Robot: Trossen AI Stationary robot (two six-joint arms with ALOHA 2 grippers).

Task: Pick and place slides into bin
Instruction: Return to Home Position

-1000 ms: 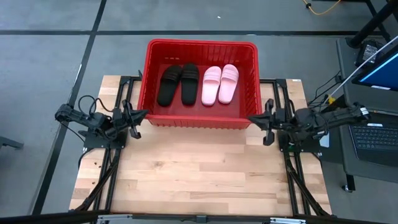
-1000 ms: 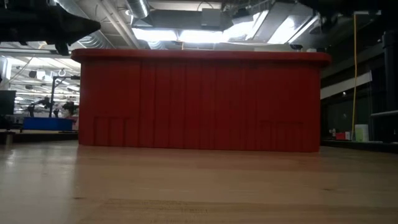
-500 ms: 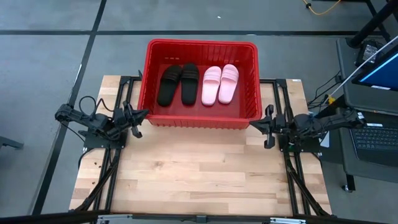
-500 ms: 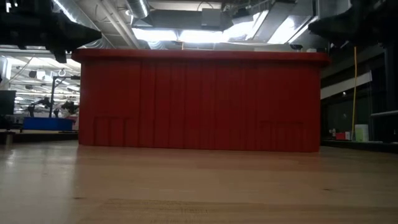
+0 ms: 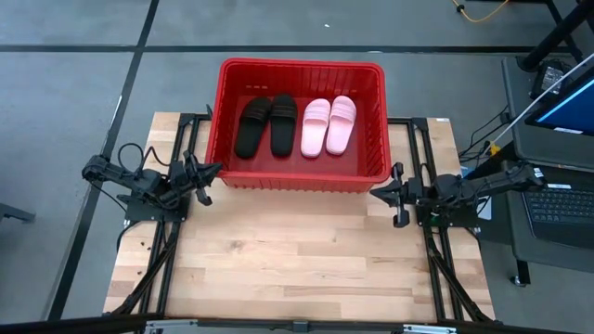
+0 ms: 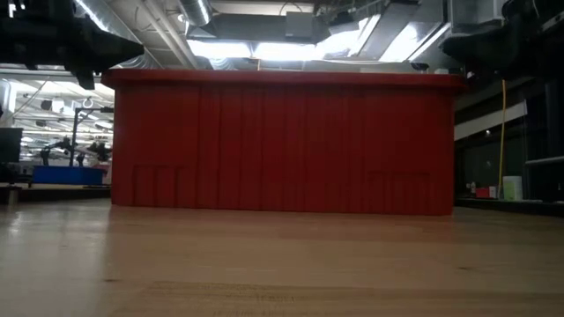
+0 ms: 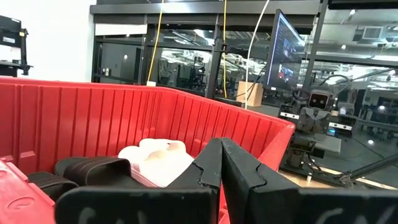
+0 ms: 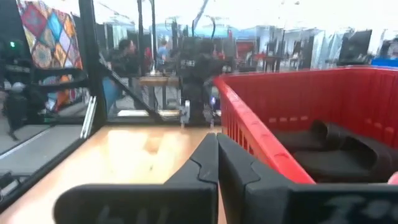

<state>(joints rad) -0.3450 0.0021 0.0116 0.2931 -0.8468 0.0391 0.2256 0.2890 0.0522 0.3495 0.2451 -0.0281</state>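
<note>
Reading the high view with the table's far edge as 12 o'clock, the left gripper sits at the 9 o'clock side of the wooden table. It is level with the near corner of the red bin and just beside it. In the left wrist view its two dark fingers meet along one line with no gap between them. They grip nothing and point at the bin wall.

The red bin stands at 12 o'clock, and its far end overhangs the table edge. All four slides lie on its floor in one row, long axes running 12 to 6 o'clock:
- left black slide, toward the 9 o'clock wall
- right black slide, touching the first
- left pink slide, just beside the black pair
- right pink slide, touching its mate and apart from the 3 o'clock wall

The right gripper sits at the 3 o'clock side, just off the bin's near right corner. In the right wrist view its fingers are pressed together, empty, alongside the bin's outer wall.

In the low view the bin's near wall fills the middle of the table's far side.
</note>
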